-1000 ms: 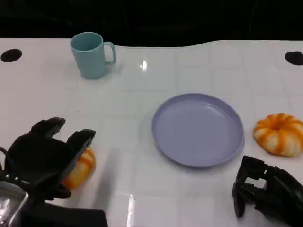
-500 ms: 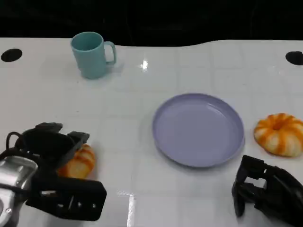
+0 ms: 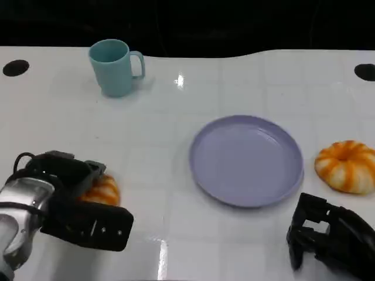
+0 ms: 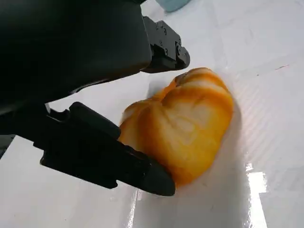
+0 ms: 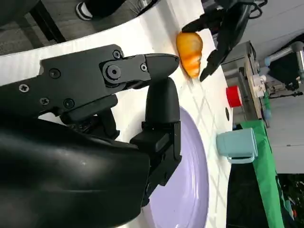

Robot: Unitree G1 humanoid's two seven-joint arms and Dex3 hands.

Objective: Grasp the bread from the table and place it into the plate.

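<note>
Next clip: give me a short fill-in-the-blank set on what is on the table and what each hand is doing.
1. The left hand has its fingers around a piece of ____ that lies on the table.
2. The purple plate holds ____.
3. The mug at the far side of the table is light ____.
4. The right hand holds nothing; the second bread lies between it and the table's far edge, to the ____ of the plate.

Missing words: bread; nothing; blue; right

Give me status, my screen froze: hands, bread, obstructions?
Left hand open around the bread, bread on table. Right hand idle, empty. Plate bare; path unobstructed.
</note>
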